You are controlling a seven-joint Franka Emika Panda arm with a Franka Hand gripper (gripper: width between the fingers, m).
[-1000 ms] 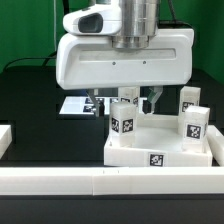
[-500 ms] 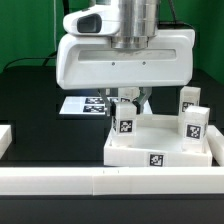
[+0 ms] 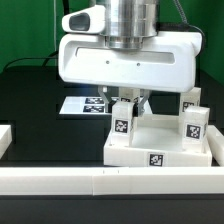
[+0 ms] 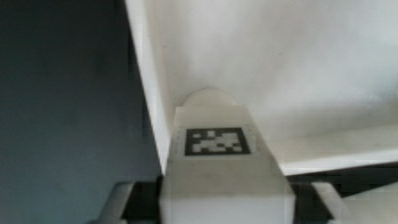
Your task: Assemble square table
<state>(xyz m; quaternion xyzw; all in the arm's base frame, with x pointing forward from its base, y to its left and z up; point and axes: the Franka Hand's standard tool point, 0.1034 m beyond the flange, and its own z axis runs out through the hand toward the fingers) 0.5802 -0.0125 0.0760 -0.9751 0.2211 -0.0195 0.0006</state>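
Note:
The square table's top (image 3: 160, 152) is a white tray with a raised rim, lying at the exterior view's lower right. A short white tagged leg (image 3: 122, 120) stands upright at its near-left corner. My gripper (image 3: 128, 103) comes straight down on that leg and is shut on its upper part. In the wrist view the leg (image 4: 217, 150) fills the space between the two fingers (image 4: 128, 200), with the white top (image 4: 285, 60) beyond it. Two more legs (image 3: 193, 124) stand on the top's right side.
The marker board (image 3: 84, 104) lies flat on the black table behind the arm. A long white border rail (image 3: 100, 182) runs along the front, and another piece (image 3: 5, 138) sits at the exterior view's left edge.
The fingers have closed in from a wide stance onto the leg. The leg stands where it stood, and the hand has turned in place.

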